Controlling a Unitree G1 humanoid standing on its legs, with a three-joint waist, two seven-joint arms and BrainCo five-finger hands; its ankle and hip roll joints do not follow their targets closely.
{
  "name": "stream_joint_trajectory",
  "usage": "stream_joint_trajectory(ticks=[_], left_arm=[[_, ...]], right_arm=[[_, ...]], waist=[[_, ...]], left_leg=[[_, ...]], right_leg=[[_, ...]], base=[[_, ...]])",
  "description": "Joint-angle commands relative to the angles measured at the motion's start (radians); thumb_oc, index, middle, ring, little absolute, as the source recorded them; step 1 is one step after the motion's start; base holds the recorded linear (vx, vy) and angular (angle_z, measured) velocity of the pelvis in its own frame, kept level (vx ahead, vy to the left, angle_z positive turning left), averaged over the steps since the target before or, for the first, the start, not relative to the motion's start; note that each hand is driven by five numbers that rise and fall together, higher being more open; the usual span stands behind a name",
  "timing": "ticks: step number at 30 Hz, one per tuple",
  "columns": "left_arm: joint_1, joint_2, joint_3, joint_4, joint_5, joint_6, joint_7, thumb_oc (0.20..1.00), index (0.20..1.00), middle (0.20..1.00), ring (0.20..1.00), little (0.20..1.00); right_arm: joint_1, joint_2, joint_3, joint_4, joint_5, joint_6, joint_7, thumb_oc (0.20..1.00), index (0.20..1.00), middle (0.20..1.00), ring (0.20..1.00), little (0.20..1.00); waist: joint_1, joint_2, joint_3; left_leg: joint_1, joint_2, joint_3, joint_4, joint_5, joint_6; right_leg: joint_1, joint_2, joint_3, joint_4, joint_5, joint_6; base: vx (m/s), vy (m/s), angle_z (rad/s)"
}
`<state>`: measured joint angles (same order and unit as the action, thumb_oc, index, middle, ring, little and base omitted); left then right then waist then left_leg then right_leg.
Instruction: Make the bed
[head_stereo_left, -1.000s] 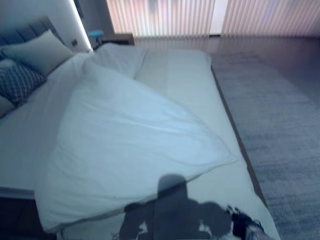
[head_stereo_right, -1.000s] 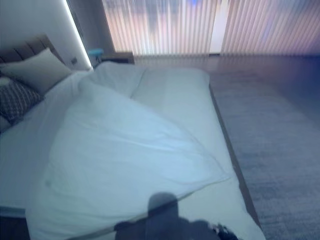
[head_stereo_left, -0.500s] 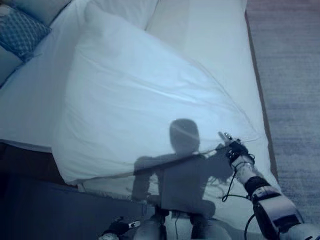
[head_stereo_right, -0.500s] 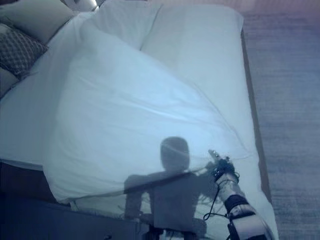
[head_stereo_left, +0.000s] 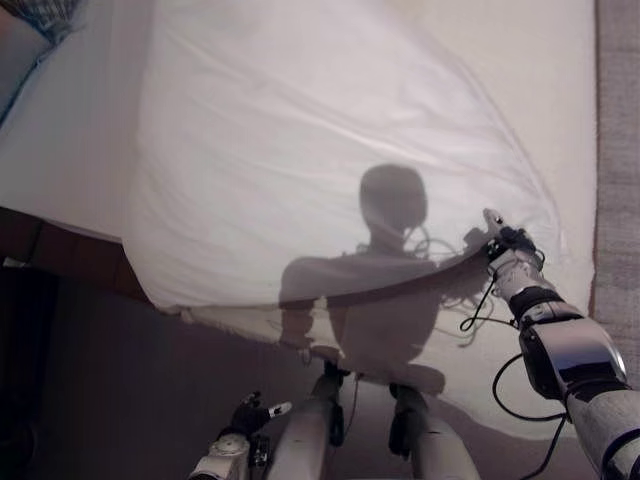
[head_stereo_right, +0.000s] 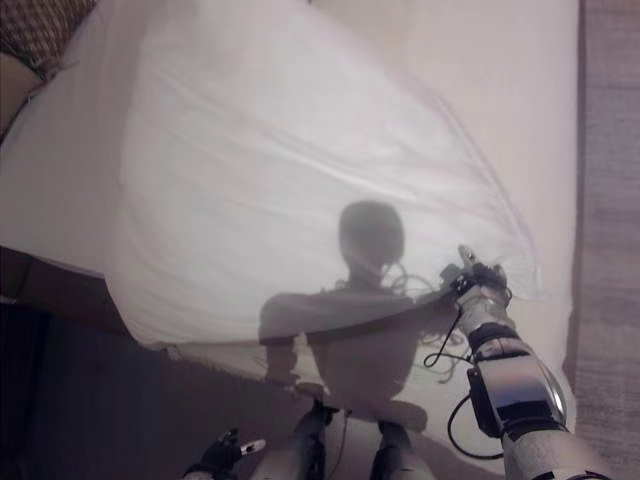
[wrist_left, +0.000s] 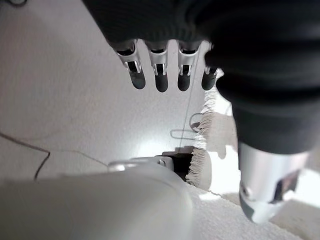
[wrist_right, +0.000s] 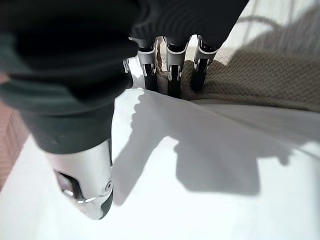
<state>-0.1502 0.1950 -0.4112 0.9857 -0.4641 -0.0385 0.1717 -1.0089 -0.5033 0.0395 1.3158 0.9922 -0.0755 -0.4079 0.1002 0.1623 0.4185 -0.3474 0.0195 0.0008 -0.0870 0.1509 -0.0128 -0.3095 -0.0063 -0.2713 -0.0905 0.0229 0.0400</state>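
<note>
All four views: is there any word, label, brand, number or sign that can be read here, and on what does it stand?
None. The white duvet, the bed sheet and the patterned pillow carry no print that shows. The right hand at the duvet's corner and the left hand, low by the robot's side, bear no legible marks either.

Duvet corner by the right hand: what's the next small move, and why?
Probably close the right hand on the duvet edge. The hand sits at the duvet's near right corner, fingers straight over the cloth, nothing pinched yet. The duvet lies skewed across the bed; the left hand hangs low, idle.
</note>
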Motion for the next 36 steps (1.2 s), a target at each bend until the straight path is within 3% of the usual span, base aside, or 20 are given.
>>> stream_joint_trajectory(ticks=[1,6,8,13,14,16,19,27,30,32,33,36], left_arm=[[-0.011,-0.023,-0.072,-0.008,-0.038,-0.017,0.019,1.0,1.0,1.0,1.0,1.0],[-0.022,-0.018,-0.093,-0.049,-0.05,-0.026,0.03,1.0,1.0,1.0,1.0,1.0],[-0.035,-0.018,-0.104,-0.067,-0.053,-0.033,0.04,1.0,1.0,1.0,1.0,1.0],[-0.047,-0.018,-0.122,-0.095,-0.067,-0.043,0.052,1.0,1.0,1.0,1.0,1.0],[-0.049,-0.018,-0.124,-0.1,-0.069,-0.042,0.052,1.0,1.0,1.0,1.0,1.0],[-0.052,-0.017,-0.13,-0.115,-0.073,-0.046,0.051,1.0,1.0,1.0,1.0,1.0],[-0.06,-0.019,-0.125,-0.108,-0.076,-0.043,0.048,1.0,1.0,1.0,1.0,1.0],[-0.081,-0.016,-0.114,-0.1,-0.089,-0.036,0.038,1.0,1.0,1.0,1.0,1.0],[-0.078,0.005,-0.14,-0.2,-0.093,-0.035,0.003,1.0,1.0,1.0,1.0,1.0],[-0.077,0.006,-0.14,-0.203,-0.093,-0.034,0.003,1.0,1.0,1.0,1.0,1.0],[-0.063,0.024,-0.171,-0.293,-0.107,-0.024,-0.038,1.0,1.0,1.0,1.0,1.0],[-0.069,0.039,-0.203,-0.388,-0.152,-0.011,-0.067,1.0,1.0,1.0,1.0,1.0]], right_arm=[[-0.144,-0.105,0.043,-0.013,-0.007,-0.051,-0.022,1.0,1.0,1.0,1.0,1.0],[-0.224,-0.155,0.1,0.003,-0.071,-0.033,-0.028,1.0,1.0,1.0,1.0,1.0],[-0.27,-0.193,0.164,0.024,-0.161,0.0,-0.031,1.0,1.0,1.0,1.0,1.0],[-0.326,-0.219,0.227,0.071,-0.225,0.037,-0.009,1.0,1.0,1.0,1.0,1.0],[-0.329,-0.223,0.232,0.071,-0.235,0.041,-0.005,0.79,0.79,0.79,0.79,0.79],[-0.326,-0.22,0.238,0.059,-0.23,0.035,0.003,0.2,0.2,0.2,0.2,0.2],[-0.316,-0.212,0.231,0.037,-0.21,0.024,0.006,0.2,0.2,0.2,0.2,0.2],[-0.253,-0.101,0.182,-0.126,-0.034,-0.081,0.025,0.2,0.2,0.2,0.2,0.2],[-0.227,-0.076,0.184,-0.28,-0.01,-0.123,0.023,0.2,0.2,0.2,0.2,0.2],[-0.225,-0.076,0.183,-0.282,-0.011,-0.123,0.021,0.2,0.2,0.2,0.2,0.2],[-0.19,-0.08,0.194,-0.388,-0.058,-0.135,0.01,0.2,0.2,0.2,0.2,0.2],[-0.167,-0.074,0.209,-0.47,-0.097,-0.134,0.003,0.2,0.2,0.2,0.2,0.2]], waist=[[0.017,-0.043,0.03],[0.018,-0.033,0.065],[0.021,-0.029,0.096],[0.03,-0.021,0.101],[0.032,-0.019,0.101],[0.033,-0.014,0.101],[0.03,-0.014,0.101],[0.003,-0.057,0.101],[-0.025,-0.089,0.087],[-0.024,-0.09,0.087],[-0.046,-0.106,0.051],[-0.068,-0.121,0.015]], left_leg=[[-0.013,-0.068,0.007,0.0,-0.034,-0.032],[-0.07,-0.075,-0.008,0.0,-0.015,-0.031],[-0.104,-0.08,-0.016,0.0,-0.002,-0.034],[-0.159,-0.087,-0.036,0.0,0.012,-0.037],[-0.165,-0.089,-0.039,0.0,0.014,-0.038],[-0.178,-0.094,-0.047,0.0,0.021,-0.041],[-0.177,-0.098,-0.054,0.0,0.022,-0.043],[-0.09,-0.096,-0.027,0.0,0.002,-0.043],[-0.012,-0.091,0.015,0.0,-0.02,-0.043],[-0.014,-0.091,0.016,0.0,-0.015,-0.042],[0.039,-0.085,0.044,0.0,-0.036,-0.038],[0.101,-0.079,0.073,0.0,-0.064,-0.026]], right_leg=[[-0.06,-0.076,0.043,0.109,0.048,0.065],[-0.12,-0.085,0.034,0.145,0.048,0.065],[-0.155,-0.092,0.026,0.164,0.047,0.063],[-0.205,-0.105,0.009,0.176,0.045,0.065],[-0.209,-0.107,0.006,0.177,0.044,0.065],[-0.217,-0.112,-0.004,0.18,0.043,0.067],[-0.213,-0.116,-0.009,0.178,0.043,0.068],[-0.121,-0.111,0.02,0.123,0.082,0.082],[-0.05,-0.102,0.055,0.09,0.101,0.091],[-0.051,-0.102,0.055,0.088,0.106,0.091],[-0.009,-0.097,0.077,0.071,0.105,0.094],[0.033,-0.09,0.108,0.066,0.096,0.097]], base=[[-0.05,0.013,0.1],[-0.05,0.019,0.07],[-0.05,0.019,0.05],[-0.02,0.011,0.09],[-0.01,0.013,0.13],[0.0,0.002,0.07],[0.0,0.023,0.11],[-0.01,0.052,0.02],[-0.01,0.073,-0.05],[0.01,0.043,-0.17],[0.04,0.071,-0.16],[0.04,0.048,-0.3]])
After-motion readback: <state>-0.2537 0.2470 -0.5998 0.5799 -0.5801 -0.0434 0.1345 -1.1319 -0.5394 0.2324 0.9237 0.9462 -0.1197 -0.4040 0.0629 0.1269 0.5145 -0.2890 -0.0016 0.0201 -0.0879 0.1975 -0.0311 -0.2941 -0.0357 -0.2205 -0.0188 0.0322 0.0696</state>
